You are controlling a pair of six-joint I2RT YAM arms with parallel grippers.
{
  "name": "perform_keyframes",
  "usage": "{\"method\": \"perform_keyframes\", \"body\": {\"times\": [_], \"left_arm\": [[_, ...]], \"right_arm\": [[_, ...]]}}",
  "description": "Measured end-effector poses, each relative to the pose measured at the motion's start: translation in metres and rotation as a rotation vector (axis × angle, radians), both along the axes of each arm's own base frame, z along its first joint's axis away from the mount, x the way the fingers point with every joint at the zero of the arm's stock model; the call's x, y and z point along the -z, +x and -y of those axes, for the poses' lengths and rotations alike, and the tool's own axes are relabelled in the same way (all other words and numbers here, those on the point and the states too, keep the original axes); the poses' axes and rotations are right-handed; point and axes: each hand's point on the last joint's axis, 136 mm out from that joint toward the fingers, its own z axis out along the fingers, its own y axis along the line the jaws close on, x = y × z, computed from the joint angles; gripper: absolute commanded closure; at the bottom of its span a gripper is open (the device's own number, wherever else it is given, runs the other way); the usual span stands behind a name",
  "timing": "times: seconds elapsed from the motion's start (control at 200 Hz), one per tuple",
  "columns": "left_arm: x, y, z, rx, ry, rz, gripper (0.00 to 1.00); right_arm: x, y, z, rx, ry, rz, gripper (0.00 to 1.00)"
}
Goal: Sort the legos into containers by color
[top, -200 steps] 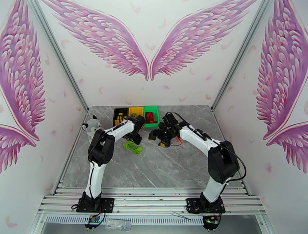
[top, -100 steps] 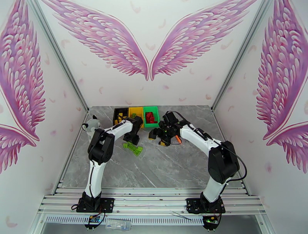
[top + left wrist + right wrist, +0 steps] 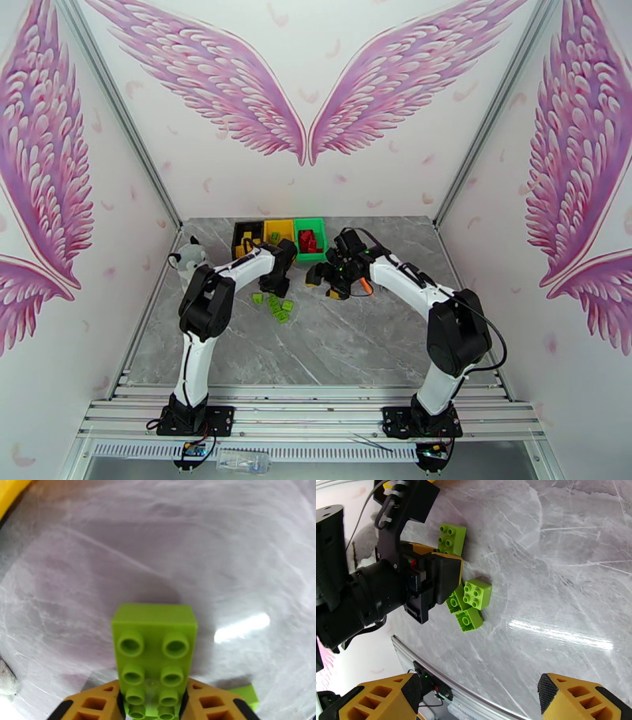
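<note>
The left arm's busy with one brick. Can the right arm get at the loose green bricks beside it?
Probably: bare table lies between the open right pincer and the loose green bricks. The left pincer, gripping another green brick, crowds their far side, though.

A: The near end of the green brick (image 3: 154,645) is cut off by the bottom edge, and the fingers (image 3: 94,705) of the left gripper (image 3: 153,707) are cropped there too.
B: Right, and beside one finger we get only a sliver of another green piece (image 3: 245,693).
A: From the right wrist, we see that gripper covering part of a half-covered brick (image 3: 453,600).
B: From above, the black bin (image 3: 236,235): its contents are too small for us to count.
</note>
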Motion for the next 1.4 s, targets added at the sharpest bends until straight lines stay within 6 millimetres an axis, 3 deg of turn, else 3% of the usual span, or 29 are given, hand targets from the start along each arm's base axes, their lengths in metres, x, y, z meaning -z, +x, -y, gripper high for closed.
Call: {"method": "perform_keyframes", "body": {"times": [0.185,0.33,0.525,0.63,0.78,0.88,0.94,1.225,1.4], "left_arm": [[-0.032,0.006,0.004,-0.016,-0.042,0.070,0.63],[-0.060,0.029,0.004,-0.056,-0.083,0.141,0.63],[-0.120,0.088,-0.005,-0.142,-0.168,0.296,0.62],[-0.137,0.121,-0.010,-0.188,-0.207,0.357,0.61],[-0.133,0.155,-0.014,-0.231,-0.248,0.372,0.56],[-0.122,0.165,-0.015,-0.241,-0.267,0.359,0.38],[-0.113,0.167,-0.015,-0.258,-0.277,0.340,0.35],[-0.104,0.164,-0.013,-0.286,-0.313,0.304,0.32],[-0.106,0.127,-0.016,-0.282,-0.268,0.275,0.29]], "right_arm": [[0.005,0.003,-0.001,-0.001,-0.005,-0.007,0.16],[0.007,0.011,-0.004,-0.003,-0.006,-0.006,0.16],[0.000,0.022,-0.009,-0.003,0.005,0.018,0.16],[-0.005,0.029,-0.011,-0.001,0.012,0.033,0.16],[-0.009,0.036,-0.007,0.014,0.016,0.043,0.16],[-0.010,0.038,-0.005,0.020,0.017,0.045,0.16],[-0.010,0.039,-0.004,0.023,0.017,0.044,0.16],[-0.010,0.039,-0.004,0.025,0.017,0.045,0.14],[-0.008,0.037,-0.006,0.012,-0.002,0.054,0.15]]}}
